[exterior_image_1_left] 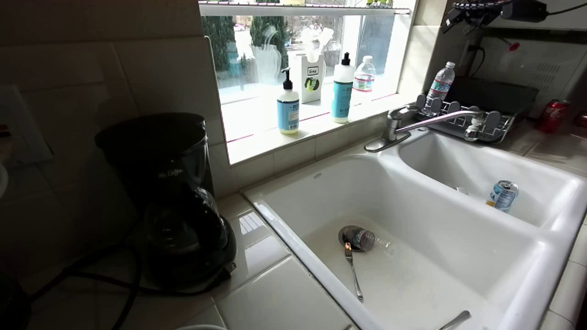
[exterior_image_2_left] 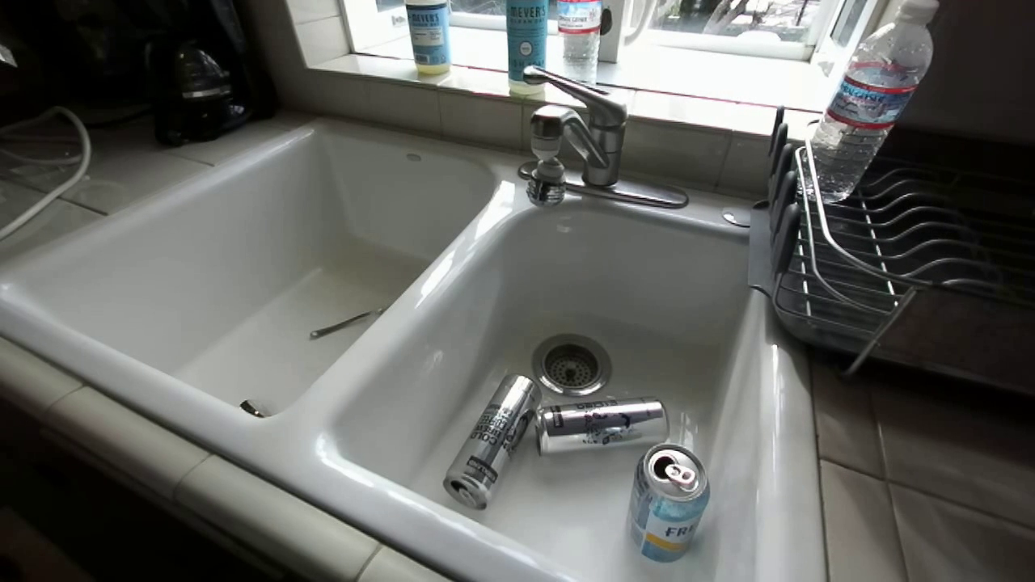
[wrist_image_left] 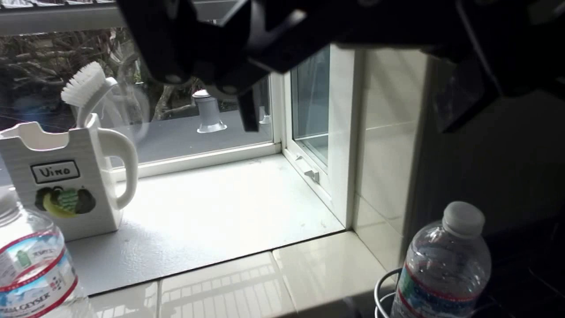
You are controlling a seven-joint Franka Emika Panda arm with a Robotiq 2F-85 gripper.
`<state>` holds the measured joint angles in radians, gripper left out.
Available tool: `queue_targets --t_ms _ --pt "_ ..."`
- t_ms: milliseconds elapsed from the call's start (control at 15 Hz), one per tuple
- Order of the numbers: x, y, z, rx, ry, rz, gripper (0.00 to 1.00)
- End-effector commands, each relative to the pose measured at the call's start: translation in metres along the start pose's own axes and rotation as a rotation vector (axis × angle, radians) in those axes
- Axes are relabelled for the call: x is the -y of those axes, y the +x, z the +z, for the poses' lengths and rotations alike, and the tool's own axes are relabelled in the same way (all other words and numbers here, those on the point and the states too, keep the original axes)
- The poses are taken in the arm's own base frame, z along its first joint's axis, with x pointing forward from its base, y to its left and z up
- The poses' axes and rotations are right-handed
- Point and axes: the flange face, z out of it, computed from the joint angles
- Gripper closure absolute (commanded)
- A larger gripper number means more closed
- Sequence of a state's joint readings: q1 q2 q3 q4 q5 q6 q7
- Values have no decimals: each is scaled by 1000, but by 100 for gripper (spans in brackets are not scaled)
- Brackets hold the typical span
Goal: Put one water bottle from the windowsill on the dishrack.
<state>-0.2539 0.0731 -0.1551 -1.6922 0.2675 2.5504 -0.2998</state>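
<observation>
Beside the sink: coffee maker, marked "Mr. Coffee"; across the sink from it, red can with "Coca-Cola" script, dim. Behind the sink: blue pump bottle and teal pump bottle, each "MEYER'S"; jug, "Vino"; water bottle, "GEYSER", preceding letters cut off. Inside the sink: silver can, "COLD BREW"; blue can, "FR", remainder unclear.

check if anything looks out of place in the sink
Yes: a clear plastic bottle lies on its side at a drain, possibly hindering drainage. Two silver cans lie flat in the basin nearer the dishrack, like recycling, not dishes.
</observation>
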Motion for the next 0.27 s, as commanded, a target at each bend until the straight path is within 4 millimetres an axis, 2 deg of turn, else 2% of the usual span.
queue_targets --t_ms 0,67,133,200 --pt "68 -23 -21 33 149 -130 0" --pt "90 -24 -21 38 194 -163 0" --pt "61 -9 -17 18 120 -110 0" --pt "80 -12 -19 21 151 -136 0"
